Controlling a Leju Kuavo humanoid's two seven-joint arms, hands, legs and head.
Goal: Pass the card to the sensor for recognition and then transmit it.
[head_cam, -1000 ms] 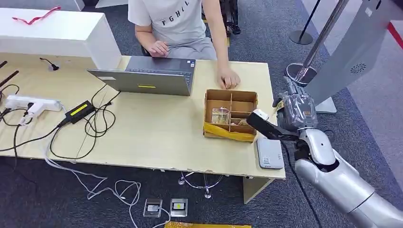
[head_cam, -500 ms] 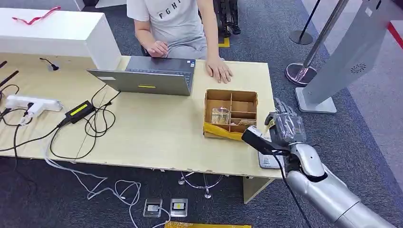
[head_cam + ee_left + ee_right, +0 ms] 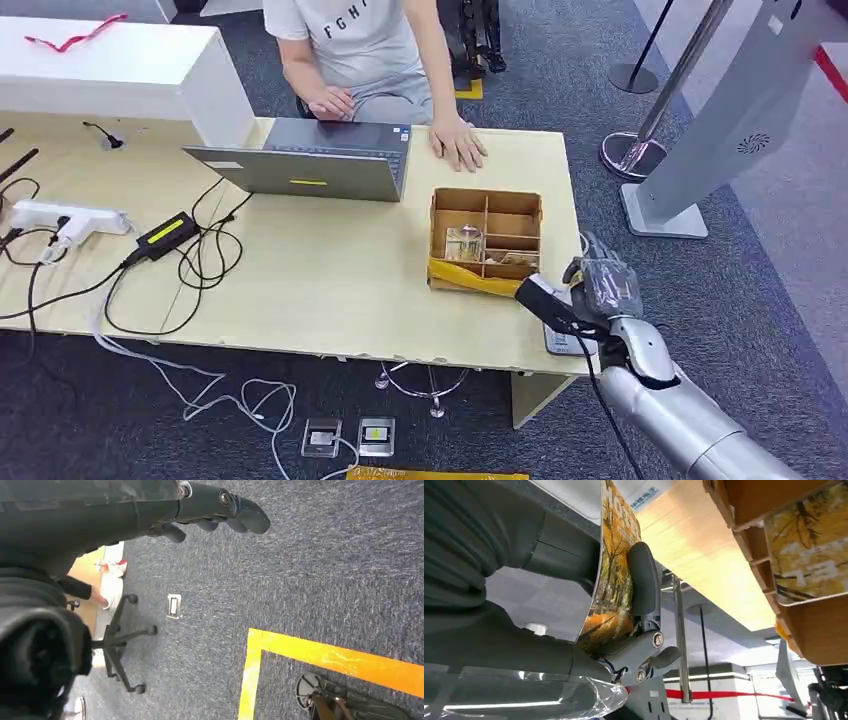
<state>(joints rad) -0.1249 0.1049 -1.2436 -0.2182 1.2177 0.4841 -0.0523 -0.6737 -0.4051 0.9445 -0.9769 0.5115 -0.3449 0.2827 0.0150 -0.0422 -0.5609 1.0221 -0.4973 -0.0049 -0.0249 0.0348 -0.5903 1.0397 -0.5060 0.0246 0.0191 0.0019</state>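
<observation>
My right hand (image 3: 598, 288) is clamped on the card (image 3: 613, 575), which it holds over the grey sensor (image 3: 563, 340) at the worktop (image 3: 330, 290) corner, beside the cardboard box (image 3: 486, 240). The card looks thin, light and bendy, probably slippery; I judge the safest hold is on its flat faces near one edge. The right wrist view shows the autumn picture on it; from the head view I cannot make the card out. My left hand (image 3: 220, 510) hangs over the carpet, its fingers apart, holding nothing.
</observation>
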